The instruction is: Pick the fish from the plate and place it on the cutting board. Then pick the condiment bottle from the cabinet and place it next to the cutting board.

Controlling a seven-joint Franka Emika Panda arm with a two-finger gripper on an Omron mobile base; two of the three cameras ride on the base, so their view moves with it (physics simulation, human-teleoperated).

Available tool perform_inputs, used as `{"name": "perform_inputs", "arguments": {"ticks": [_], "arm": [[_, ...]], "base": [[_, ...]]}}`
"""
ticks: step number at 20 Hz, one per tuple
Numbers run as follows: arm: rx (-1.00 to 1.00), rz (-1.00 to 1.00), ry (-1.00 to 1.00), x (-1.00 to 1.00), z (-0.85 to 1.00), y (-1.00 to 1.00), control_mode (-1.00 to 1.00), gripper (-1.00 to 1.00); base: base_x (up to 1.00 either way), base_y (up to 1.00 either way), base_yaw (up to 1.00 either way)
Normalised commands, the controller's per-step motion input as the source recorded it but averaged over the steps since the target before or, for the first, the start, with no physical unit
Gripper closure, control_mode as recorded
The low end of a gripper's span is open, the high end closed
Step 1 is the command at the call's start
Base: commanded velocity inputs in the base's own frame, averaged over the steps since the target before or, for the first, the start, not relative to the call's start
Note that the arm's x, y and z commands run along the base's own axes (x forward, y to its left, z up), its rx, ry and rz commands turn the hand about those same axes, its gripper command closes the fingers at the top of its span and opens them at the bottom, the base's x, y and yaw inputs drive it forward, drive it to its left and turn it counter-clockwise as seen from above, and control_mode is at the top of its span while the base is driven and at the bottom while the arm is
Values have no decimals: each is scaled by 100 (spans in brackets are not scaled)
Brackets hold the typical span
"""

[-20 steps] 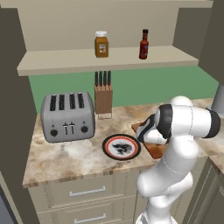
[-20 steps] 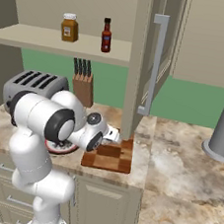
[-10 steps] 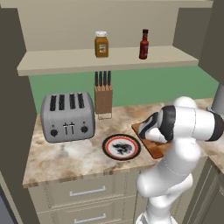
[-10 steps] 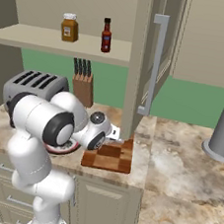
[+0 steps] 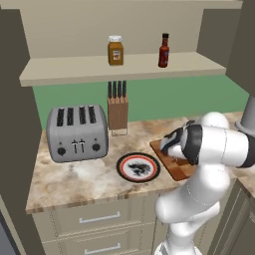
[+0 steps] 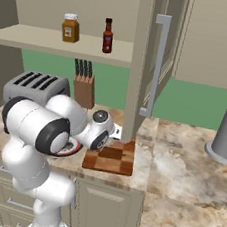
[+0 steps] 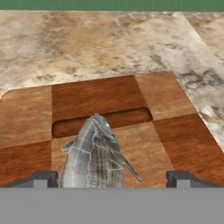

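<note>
On the left of the marbled desk, a grey four-slot toaster is being seen, with a wooden knife block just beside it. Next along, the round black-rimmed plate with its red ring and speckled white centre is being shown bare of fish. Right of it, the checkered light-and-dark wooden cutting board is being worked over by the tool, whose tips are being held wide apart, gripping nothing. The slim silvery-grey fish is being seen lying on the board between those tips, touching neither, its long axis running straight away from the hand toward the board's slot.

The first half is being judged done. Up on the long flat shelf of the beige open cabinet, a squat amber jar with a white lid is being passed over; the slim dark red condiment bottle with the black cap is standing upright to its right, high above the tool and well apart from it. A long lift is being called for.
</note>
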Motion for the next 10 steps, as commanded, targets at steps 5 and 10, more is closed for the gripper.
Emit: {"name": "perform_inputs", "arguments": {"ticks": [5, 10], "arm": [[0, 0, 0, -11, 46, 1, -100, -100], [1, 0, 0, -18, 50, 3, -100, -100]], "base": [[0, 0, 0], [0, 0, 0]]}}
